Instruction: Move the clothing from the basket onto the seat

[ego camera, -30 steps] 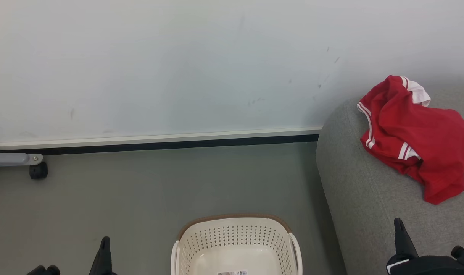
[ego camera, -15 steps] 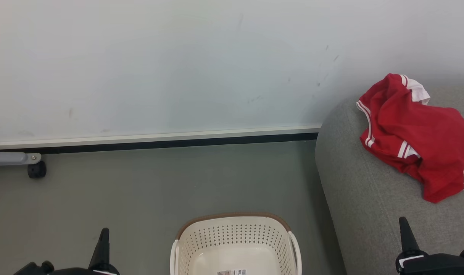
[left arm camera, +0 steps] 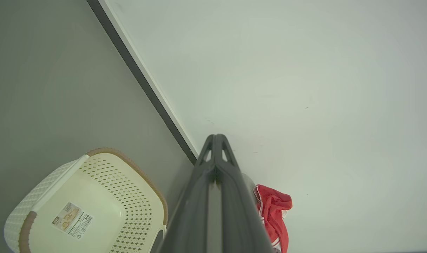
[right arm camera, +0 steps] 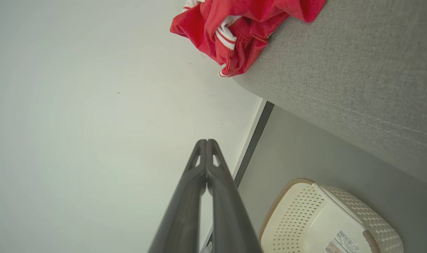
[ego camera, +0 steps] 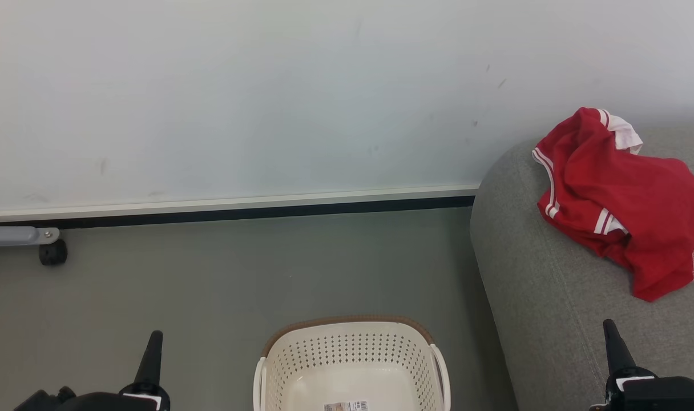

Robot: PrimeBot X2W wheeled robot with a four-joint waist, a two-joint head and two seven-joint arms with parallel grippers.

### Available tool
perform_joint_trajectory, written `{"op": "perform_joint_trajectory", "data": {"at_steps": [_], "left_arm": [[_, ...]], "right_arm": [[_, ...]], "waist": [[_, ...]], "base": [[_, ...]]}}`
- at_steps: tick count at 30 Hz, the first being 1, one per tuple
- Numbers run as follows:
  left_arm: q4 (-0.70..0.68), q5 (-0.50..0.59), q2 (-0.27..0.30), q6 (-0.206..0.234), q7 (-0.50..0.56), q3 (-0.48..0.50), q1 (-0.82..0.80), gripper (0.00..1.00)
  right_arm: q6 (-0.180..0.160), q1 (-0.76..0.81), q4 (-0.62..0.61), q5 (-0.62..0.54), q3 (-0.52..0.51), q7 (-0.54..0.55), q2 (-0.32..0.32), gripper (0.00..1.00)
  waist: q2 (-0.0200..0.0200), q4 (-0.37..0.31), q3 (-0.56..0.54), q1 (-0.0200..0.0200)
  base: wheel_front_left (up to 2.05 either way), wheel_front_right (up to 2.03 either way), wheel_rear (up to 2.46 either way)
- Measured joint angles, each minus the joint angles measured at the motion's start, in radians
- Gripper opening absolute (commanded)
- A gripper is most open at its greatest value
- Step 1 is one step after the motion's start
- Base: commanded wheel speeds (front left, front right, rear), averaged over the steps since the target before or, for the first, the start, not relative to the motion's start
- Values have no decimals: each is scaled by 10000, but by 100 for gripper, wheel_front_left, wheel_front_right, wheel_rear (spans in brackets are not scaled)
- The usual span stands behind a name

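Empty basket (ego camera: 352, 354), clothing (ego camera: 621, 200) heaped on the seat (ego camera: 541, 297).
Both clenched empty: left end effector (ego camera: 154, 342), right end effector (ego camera: 610, 334); clothing lies straight ahead of the right one.

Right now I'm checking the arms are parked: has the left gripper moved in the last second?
Yes. The left gripper has risen up the head view; its tip now stands nearer level with the far rim of the basket.

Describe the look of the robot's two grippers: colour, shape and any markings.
The left gripper and right gripper match. Each has two long, dark grey fingers tapering to a narrow point, rising from a black housing with a small white patch at the finger base. The wrist views show triangular cut-outs near the tips.
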Motion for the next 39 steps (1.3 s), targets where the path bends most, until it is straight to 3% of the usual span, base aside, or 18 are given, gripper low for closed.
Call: {"op": "perform_joint_trajectory", "data": {"at_steps": [20,39], "left_arm": [[209,-2483,-226,-539,750,579,-551,0],[226,-2650,-240,-587,759,596,-570,0]], "right_arm": [[366,-316,109,2778,-652,731,161,0],[426,-354,109,2823,-671,752,171,0]], "waist": [[0,-49,85,0],[0,-49,86,0]], "base": [[0,0,0],[0,0,0]]}}
